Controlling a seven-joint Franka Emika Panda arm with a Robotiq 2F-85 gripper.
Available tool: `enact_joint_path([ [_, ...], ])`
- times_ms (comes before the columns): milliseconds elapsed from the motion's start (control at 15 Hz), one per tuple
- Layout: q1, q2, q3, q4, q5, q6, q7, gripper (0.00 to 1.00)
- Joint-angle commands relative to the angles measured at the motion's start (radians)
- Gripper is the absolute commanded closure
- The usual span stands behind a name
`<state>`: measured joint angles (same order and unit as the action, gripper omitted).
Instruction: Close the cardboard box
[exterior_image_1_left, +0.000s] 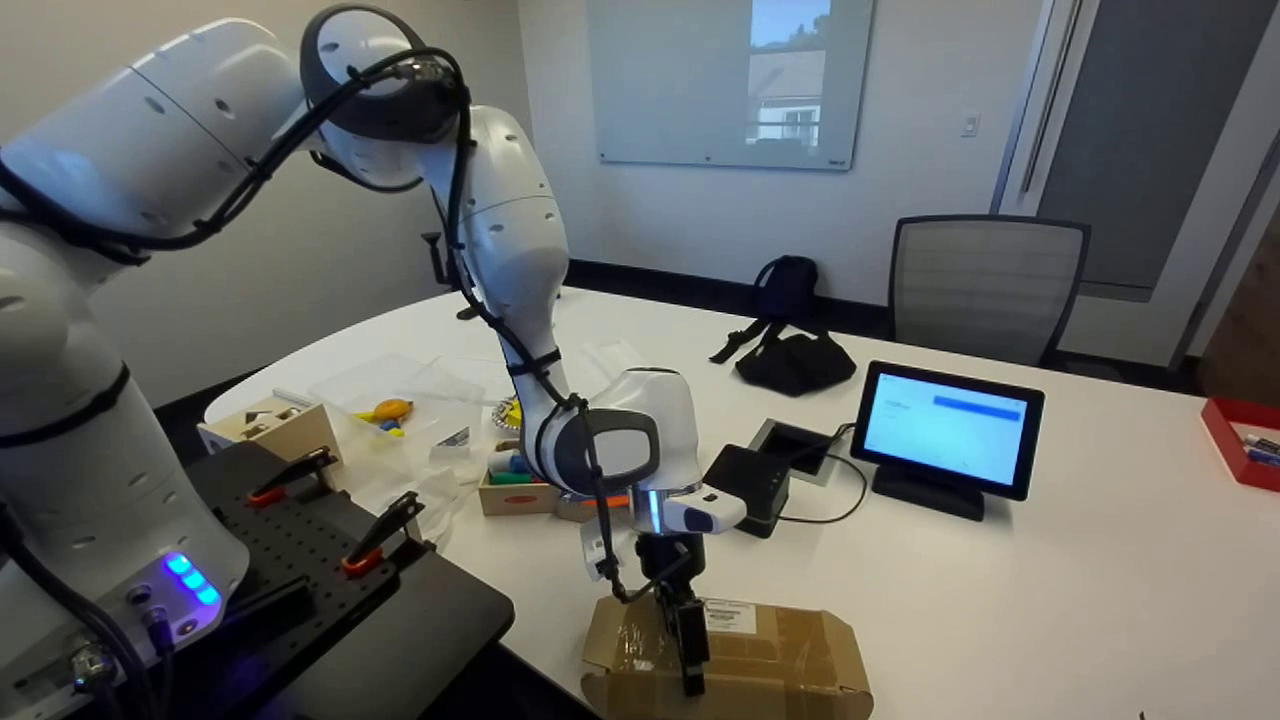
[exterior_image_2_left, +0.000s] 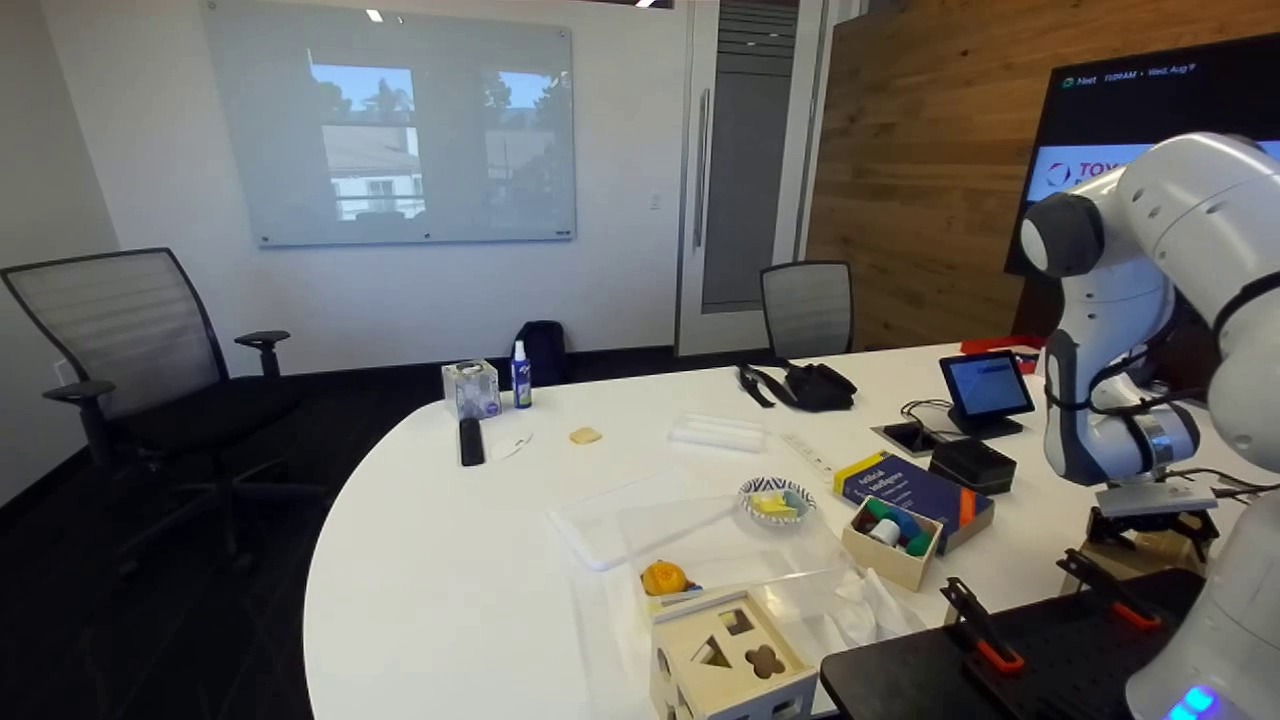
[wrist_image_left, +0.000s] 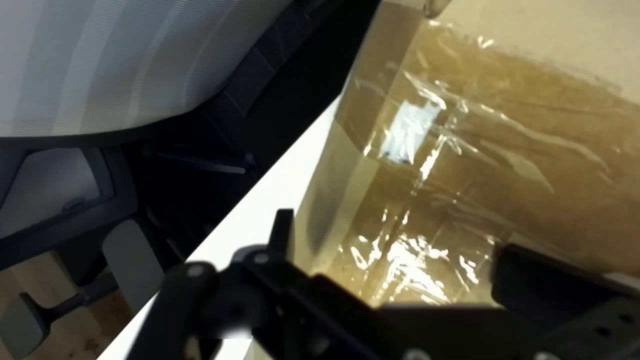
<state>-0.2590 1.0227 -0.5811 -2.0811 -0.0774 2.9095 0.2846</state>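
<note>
The cardboard box (exterior_image_1_left: 775, 655) lies on the white table near its edge, with a white label and shiny tape on its top face. Its end flaps stick out at the sides, and no interior shows. My gripper (exterior_image_1_left: 692, 675) points down over the box's left part. In the wrist view the gripper (wrist_image_left: 395, 232) has its fingers wide apart, one beside the box's edge and one over its taped face (wrist_image_left: 500, 175). I cannot tell whether the fingers touch it. In an exterior view the box (exterior_image_2_left: 1135, 560) is mostly hidden behind the gripper and arm.
A black device (exterior_image_1_left: 750, 487) and a tablet screen (exterior_image_1_left: 945, 430) stand behind the box. A blue book (exterior_image_2_left: 915, 495), a wooden tray of blocks (exterior_image_2_left: 890, 545) and a wooden shape sorter (exterior_image_2_left: 735, 655) lie on the table. A dark mount board with clamps (exterior_image_1_left: 330, 540) borders the table.
</note>
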Motion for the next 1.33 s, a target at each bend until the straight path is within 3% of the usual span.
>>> enact_joint_path([
  [0,-0.052,0.123,0.061,0.064,0.129,0.143,0.046,0.00],
  [467,-0.131,0.130,0.154,0.074,0.314,0.230,0.030,0.00],
  [867,-0.136,-0.105,0.210,-0.039,0.290,0.141,-0.074,0.00],
  [1267,-0.083,-0.341,0.258,-0.151,0.190,-0.107,-0.219,0.00],
])
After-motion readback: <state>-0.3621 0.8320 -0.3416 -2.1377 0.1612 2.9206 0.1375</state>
